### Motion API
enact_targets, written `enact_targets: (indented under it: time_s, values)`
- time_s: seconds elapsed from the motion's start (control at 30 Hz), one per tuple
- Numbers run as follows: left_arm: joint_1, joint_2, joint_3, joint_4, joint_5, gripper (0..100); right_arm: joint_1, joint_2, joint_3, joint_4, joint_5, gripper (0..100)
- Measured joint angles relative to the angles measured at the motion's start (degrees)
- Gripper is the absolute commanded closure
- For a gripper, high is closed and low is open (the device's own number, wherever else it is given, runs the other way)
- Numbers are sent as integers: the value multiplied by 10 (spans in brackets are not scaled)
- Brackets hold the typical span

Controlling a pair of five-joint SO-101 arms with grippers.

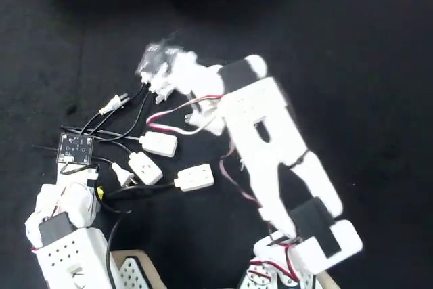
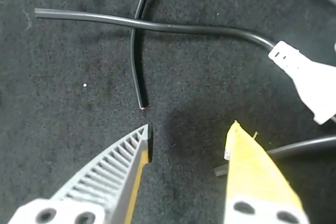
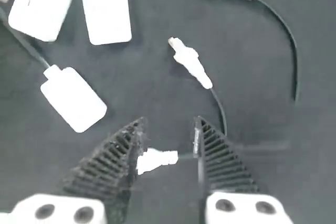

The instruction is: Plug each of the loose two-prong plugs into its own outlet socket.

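My right gripper (image 3: 168, 129) is open over the black mat, and a small white two-prong plug (image 3: 157, 159) lies between its fingers, untouched as far as I can tell. A second loose plug (image 3: 190, 62) lies just beyond on its black cord. Three white outlet sockets (image 3: 73, 98) (image 3: 105, 6) (image 3: 39, 3) lie off to one side. From above, the sockets (image 1: 159, 143) (image 1: 144, 167) (image 1: 196, 177) sit mid-table, with plugs (image 1: 114, 104) (image 1: 122, 175) near them. My left gripper (image 2: 189, 129) is open above bare mat, with a white plug (image 2: 307, 80) off to its side.
Black cords (image 2: 157, 24) cross the mat ahead of the left gripper, and one cut cord end (image 2: 140, 106) points toward it. The right arm (image 1: 270, 147) stretches diagonally across the table's middle. The left arm (image 1: 64, 228) sits at the near left corner.
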Motion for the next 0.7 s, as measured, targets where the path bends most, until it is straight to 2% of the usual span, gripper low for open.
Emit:
enact_targets:
  time_s: [0.13, 0.23, 0.33, 0.53, 0.7]
  values:
    - [0, 0, 0, 0, 0, 766, 69, -16, -3, 75, -122, 853]
    - [0, 0, 0, 0, 0, 766, 141, -16, 49, 73, -206, 854]
    - [0, 0, 0, 0, 0, 766, 188, -17, 141, 33, -232, 854]
    - [0, 0, 0, 0, 0, 766, 196, -17, 300, -91, -287, 854]
    - [0, 0, 0, 0, 0, 766, 159, -17, 369, -180, -360, 854]
